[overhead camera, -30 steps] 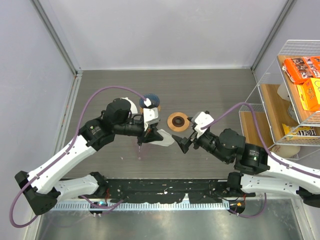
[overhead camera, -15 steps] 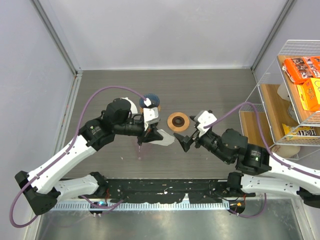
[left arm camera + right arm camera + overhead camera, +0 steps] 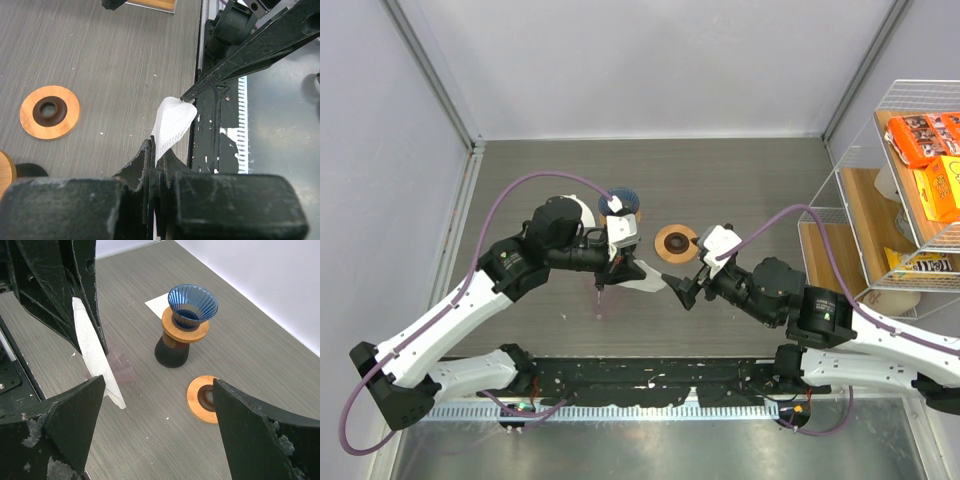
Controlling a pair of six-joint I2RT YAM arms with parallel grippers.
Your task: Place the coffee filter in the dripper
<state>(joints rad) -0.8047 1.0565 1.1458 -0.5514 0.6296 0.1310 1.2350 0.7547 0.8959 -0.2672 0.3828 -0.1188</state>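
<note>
left gripper (image 3: 155,156) is clamped on the coffee filter (image 3: 172,122), holding it out so the wide-open right gripper (image 3: 682,289) can grab it, I guess

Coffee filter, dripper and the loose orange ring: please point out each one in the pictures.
coffee filter (image 3: 172,122): left wrist view, middle of the white paper.
dripper (image 3: 193,301): right wrist view, inside of the blue ribbed cone.
orange ring (image 3: 194,397): right wrist view, left part of its flat band.
</note>
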